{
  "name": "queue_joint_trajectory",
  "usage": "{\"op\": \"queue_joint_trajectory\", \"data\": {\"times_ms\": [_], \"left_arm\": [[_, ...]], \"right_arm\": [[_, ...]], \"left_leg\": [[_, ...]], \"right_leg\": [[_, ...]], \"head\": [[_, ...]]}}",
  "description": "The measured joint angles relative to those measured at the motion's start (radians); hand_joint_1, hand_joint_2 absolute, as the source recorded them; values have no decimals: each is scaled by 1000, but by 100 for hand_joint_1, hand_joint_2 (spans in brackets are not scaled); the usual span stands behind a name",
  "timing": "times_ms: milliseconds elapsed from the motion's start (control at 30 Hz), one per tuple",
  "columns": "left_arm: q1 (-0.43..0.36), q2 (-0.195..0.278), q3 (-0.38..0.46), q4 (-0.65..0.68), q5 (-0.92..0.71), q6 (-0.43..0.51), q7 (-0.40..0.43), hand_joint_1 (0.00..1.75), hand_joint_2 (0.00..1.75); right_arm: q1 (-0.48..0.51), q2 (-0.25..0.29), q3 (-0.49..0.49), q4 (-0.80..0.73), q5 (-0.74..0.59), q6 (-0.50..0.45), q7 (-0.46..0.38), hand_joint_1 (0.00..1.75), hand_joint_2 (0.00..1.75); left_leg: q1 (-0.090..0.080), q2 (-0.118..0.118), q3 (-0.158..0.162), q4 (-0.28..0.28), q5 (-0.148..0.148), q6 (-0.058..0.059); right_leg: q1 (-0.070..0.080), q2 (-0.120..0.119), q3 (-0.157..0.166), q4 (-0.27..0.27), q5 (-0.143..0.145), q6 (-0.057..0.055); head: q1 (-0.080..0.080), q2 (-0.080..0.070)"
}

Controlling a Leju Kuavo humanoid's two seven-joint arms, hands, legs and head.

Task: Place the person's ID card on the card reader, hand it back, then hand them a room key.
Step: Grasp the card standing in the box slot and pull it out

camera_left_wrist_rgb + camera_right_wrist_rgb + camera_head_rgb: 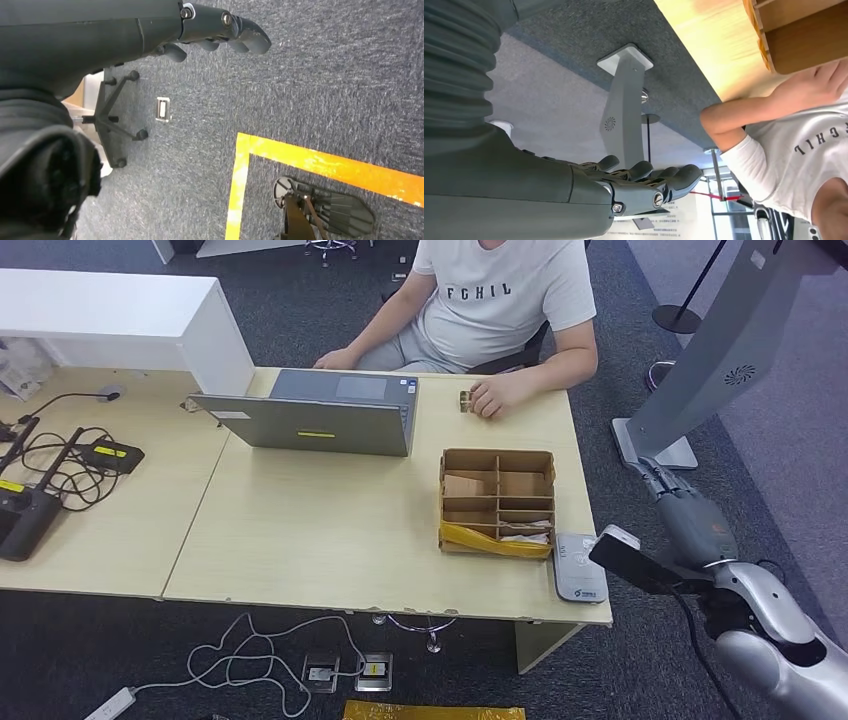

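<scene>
Reader (579, 567) grey, flat at desk's (330, 540) near right corner, just right of box (497, 502), long axis running away from the robot. Person's hand (497, 396) at far edge rests by a small tan item, possibly the card (465, 400). Right hand (685, 508) off desk's right side, empty, fingers loosely extended. Left hand (220, 30) over carpet, empty, fingers slightly curled.

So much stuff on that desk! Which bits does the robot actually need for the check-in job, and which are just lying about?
Part of the job:
- card reader at the desk's near right corner
- person's hand, resting on the desk by a small brownish item
- right hand, raised beside the desk, holding nothing
- cardboard divider box, possibly holding cards

Just lying about:
- laptop
- tangled cables
</scene>
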Motion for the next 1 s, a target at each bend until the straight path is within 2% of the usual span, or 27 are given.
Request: {"op": "queue_joint_trajectory", "data": {"times_ms": [367, 800, 1000], "left_arm": [[0, -9, 0, 0, 5, 8, 7, 0, 0], [-1, -14, 0, 0, 7, 10, 14, 0, 0], [-1, -18, 3, 0, 13, 14, 15, 0, 0]], "right_arm": [[62, 20, 26, -2, 46, -38, 3, 0, 175], [74, 53, 34, -2, 75, -36, 16, 0, 175], [74, 85, 35, 5, 117, -21, 18, 0, 175]], "left_leg": [[0, 0, 0, 0, 0, 0], [0, 0, 0, 0, 0, 0], [0, 0, 0, 0, 0, 0]], "right_leg": [[0, 0, 0, 0, 0, 0], [0, 0, 0, 0, 0, 0], [0, 0, 0, 0, 0, 0]], "head": [[0, 0], [0, 0], [0, 0]]}}
